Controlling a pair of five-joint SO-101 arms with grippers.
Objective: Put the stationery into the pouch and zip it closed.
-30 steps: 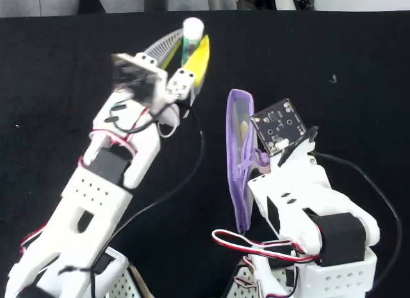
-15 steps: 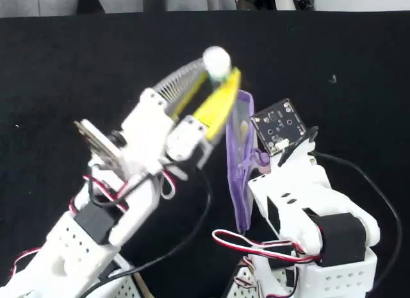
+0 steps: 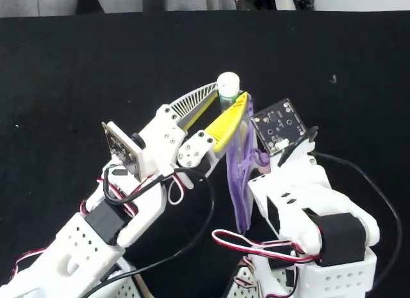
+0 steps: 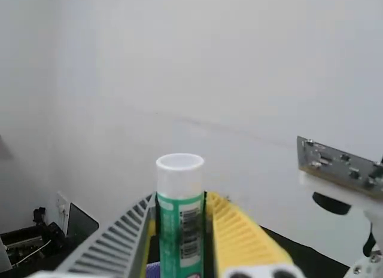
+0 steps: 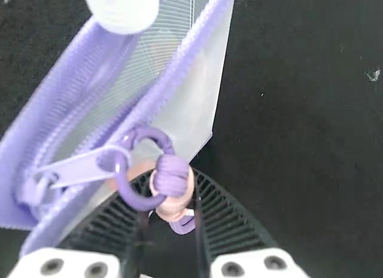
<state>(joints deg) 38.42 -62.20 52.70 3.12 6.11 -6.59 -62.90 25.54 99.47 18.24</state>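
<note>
Hard to see the lower part of the glue stick [image 3: 228,86]: covered from above by the yellow finger [image 3: 232,118] and the purple pouch [image 3: 239,189], and cut off at the picture edge in the left wrist view. Hard to see also the right gripper [image 3: 256,161] from above, tucked under its own camera board [image 3: 277,126]. Behind the pouch's clear wall [image 5: 206,95], only a faint pinkish shape, not possible to name.

Tight at the pouch: standing between the two arms, with the left gripper [image 3: 229,97] just at its far end. More room for moving over the black table [image 3: 333,54] on the far side and to the right.

Glue stick upright, long axis vertical, white cap on top, green body below, placed right at the pouch's far end. Clamped on the green body from both sides by the left jaws.

Pouch set on its long edge, long axis running near to far, zipper side up and parted at the far end. Zipper pull [image 5: 78,168] and knotted cord [image 5: 171,174] about midway along it. Right jaws close together there, gripping the pouch at the knot.
</note>
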